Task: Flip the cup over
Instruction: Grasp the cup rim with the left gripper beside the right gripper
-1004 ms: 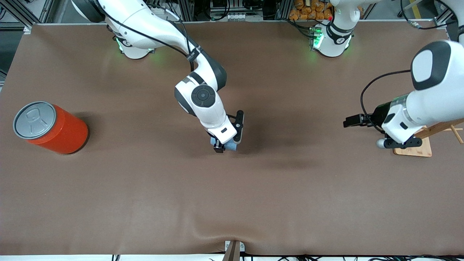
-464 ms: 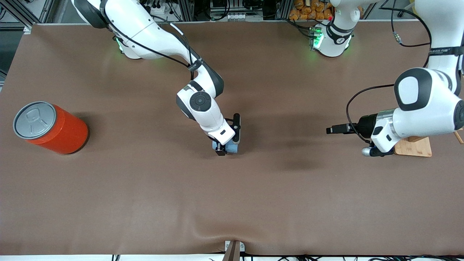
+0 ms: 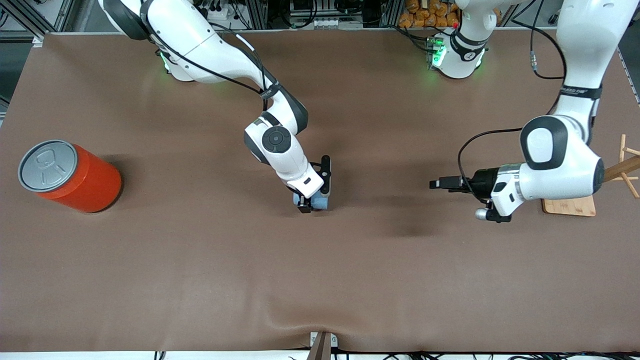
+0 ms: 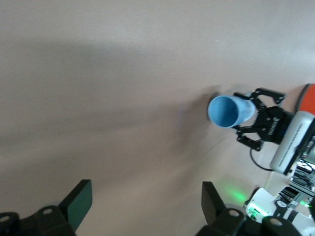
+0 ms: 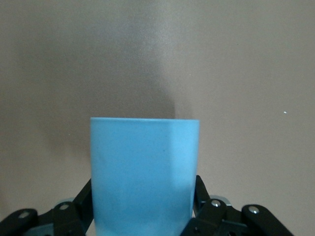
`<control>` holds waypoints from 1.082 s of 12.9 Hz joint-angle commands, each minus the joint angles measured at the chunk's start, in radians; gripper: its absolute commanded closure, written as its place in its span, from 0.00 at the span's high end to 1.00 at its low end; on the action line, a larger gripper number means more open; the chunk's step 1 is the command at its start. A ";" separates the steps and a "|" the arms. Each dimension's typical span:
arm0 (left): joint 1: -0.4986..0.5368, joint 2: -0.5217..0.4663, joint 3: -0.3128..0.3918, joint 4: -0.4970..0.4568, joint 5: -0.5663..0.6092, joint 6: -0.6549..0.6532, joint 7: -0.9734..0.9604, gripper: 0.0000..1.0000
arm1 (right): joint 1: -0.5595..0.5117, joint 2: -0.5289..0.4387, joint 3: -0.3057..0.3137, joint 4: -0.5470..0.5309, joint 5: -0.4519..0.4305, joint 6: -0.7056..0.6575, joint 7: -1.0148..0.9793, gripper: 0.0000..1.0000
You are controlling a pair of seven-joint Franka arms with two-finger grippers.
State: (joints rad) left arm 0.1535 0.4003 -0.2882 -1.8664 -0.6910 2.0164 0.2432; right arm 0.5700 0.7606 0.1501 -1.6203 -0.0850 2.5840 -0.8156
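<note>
Over the middle of the table, the light-blue cup (image 3: 322, 203) is clamped between the fingers of my right gripper (image 3: 311, 205), which is shut on it. In the left wrist view the cup (image 4: 229, 111) lies sideways in the right gripper (image 4: 246, 117), its open mouth turned toward the left arm's end. The right wrist view shows the cup (image 5: 145, 172) filling the space between the fingers, wider end away from the hand. I cannot tell whether it touches the table. My left gripper (image 3: 492, 215) hangs open and empty over bare table, toward the left arm's end.
A big orange can (image 3: 70, 175) with a grey lid stands toward the right arm's end. A wooden rack on a flat base (image 3: 570, 206) stands beside the left arm's hand. Brown cloth covers the table (image 3: 320, 280).
The left arm has swung from over the wooden rack toward the middle of the table, its gripper still open. The right gripper and the cup have come down lower over the table.
</note>
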 commanded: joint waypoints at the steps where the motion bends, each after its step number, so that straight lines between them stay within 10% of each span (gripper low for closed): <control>1: -0.043 0.022 -0.019 -0.034 -0.161 0.117 0.068 0.92 | -0.002 0.000 0.006 -0.029 -0.012 0.073 -0.034 1.00; 14: -0.258 0.287 -0.019 0.033 -0.930 0.252 0.511 0.75 | -0.065 -0.244 0.017 -0.016 0.073 -0.284 0.286 1.00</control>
State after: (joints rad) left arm -0.0552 0.6246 -0.3065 -1.8973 -1.5472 2.2226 0.7284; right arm 0.5576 0.5655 0.1597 -1.6084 -0.0398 2.3264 -0.5608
